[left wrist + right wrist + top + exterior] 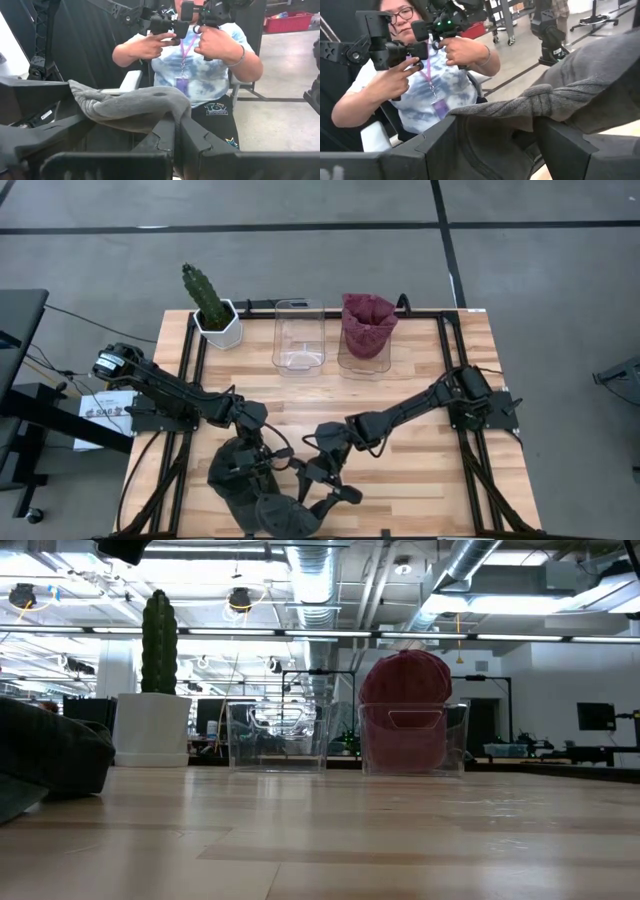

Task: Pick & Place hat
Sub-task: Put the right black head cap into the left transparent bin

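High view: your grey hat (245, 480) sits at the table's (420, 470) near edge, left of centre, with both grippers on it. Left gripper (176, 131) has its fingers pressed together, pinching a fold of the hat's knit edge. Right gripper (492, 137) is part open, the hat's rim lying between its fingers (565, 145); can't tell if you're gripping it. Far side: cactus (205, 295), clear bin (299, 335), second bin (364, 352) holding a maroon hat (367, 323).
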You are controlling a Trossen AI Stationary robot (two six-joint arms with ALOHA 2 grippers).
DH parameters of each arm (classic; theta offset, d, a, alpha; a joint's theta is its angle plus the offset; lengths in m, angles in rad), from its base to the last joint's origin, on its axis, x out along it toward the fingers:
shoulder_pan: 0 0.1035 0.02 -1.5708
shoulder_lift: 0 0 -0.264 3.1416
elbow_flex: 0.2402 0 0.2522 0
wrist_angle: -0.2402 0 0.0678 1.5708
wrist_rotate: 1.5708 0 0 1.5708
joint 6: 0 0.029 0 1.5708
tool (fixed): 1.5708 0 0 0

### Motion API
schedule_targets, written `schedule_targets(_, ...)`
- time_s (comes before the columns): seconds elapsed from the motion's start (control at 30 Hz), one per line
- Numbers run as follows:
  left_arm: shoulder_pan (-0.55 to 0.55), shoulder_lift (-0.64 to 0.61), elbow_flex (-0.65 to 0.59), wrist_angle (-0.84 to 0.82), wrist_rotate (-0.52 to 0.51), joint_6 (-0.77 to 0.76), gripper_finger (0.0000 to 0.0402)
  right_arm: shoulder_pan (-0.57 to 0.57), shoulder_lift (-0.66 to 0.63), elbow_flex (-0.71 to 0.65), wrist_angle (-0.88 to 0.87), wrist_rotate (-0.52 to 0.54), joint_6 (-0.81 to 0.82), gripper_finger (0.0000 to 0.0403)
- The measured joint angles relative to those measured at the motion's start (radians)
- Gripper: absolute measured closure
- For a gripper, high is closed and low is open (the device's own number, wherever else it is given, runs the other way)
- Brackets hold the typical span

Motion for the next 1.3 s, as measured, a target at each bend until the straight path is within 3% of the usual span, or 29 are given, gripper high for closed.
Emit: schedule_targets(1.3,0.0,-0.001,0.0,-0.074,0.0,0.002,0.0392,-0.071,0.001,-0.001,-0.077,-0.124,0.122,0.0153)
